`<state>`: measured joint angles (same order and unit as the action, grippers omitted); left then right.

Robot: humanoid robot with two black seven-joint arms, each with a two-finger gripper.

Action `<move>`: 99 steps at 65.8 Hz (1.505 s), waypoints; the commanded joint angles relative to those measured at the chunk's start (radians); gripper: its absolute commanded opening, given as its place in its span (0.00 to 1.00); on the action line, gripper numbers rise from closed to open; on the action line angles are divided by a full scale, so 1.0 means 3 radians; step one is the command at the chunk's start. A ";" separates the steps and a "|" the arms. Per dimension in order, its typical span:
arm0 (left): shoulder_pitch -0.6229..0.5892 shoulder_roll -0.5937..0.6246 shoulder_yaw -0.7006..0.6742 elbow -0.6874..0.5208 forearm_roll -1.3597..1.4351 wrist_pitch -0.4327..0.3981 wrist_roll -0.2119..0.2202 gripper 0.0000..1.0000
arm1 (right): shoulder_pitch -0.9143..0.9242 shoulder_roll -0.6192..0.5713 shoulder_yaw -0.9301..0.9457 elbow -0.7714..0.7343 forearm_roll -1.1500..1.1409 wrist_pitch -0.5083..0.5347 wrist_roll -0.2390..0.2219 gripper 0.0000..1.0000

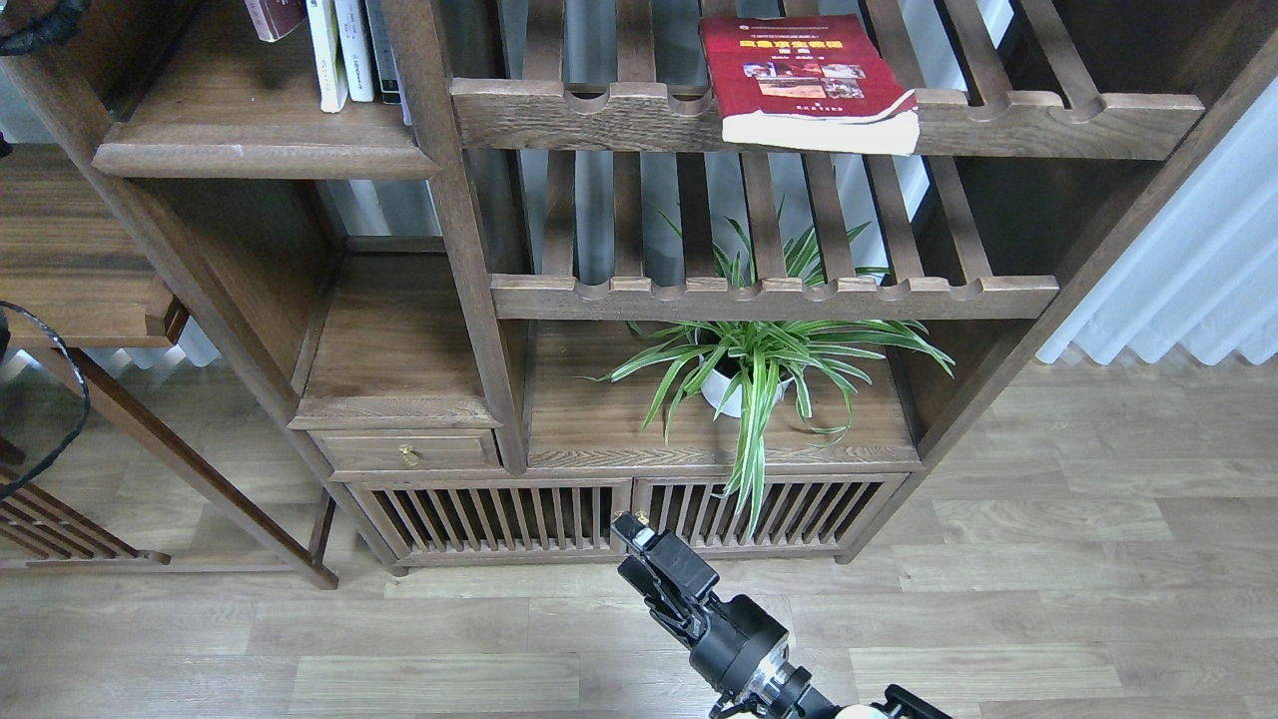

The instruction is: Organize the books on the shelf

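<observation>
A red book with a yellow title and photos lies flat on the upper slatted rack, its front edge hanging over the rail. The shelf, a solid dark-brown plank with a rounded front edge, is at the upper left. A corner of a dark maroon book shows at the top edge above the shelf, just left of the upright thin books. The yellow-green book is out of view. My right gripper points up at the bottom centre, low before the cabinet doors, empty; its fingers cannot be told apart. My left gripper is out of view.
A potted spider plant stands on the lower board under a second slatted rack. A small drawer with a brass knob is at the lower left. A black cable hangs at the left. White curtains are at the right.
</observation>
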<state>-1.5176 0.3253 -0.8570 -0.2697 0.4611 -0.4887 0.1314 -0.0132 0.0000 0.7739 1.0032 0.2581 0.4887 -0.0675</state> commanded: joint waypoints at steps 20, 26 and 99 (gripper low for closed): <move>-0.0004 0.0010 0.0075 -0.0001 -0.0003 0.0000 0.0017 0.14 | -0.0002 0.0000 0.0002 0.0010 -0.0001 0.0000 0.0005 0.99; -0.0004 0.0005 0.0070 -0.0001 0.0002 0.0000 0.0022 0.16 | -0.0007 0.0000 0.0002 0.0010 0.0004 0.0000 0.0005 0.99; -0.0090 -0.0005 0.0044 -0.0108 -0.0029 0.0000 0.0027 0.46 | -0.0012 0.0000 -0.0003 0.0010 -0.0006 0.0000 0.0005 0.99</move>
<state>-1.5382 0.3238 -0.8432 -0.2829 0.4537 -0.4887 0.1393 -0.0162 0.0000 0.7735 1.0063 0.2573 0.4887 -0.0657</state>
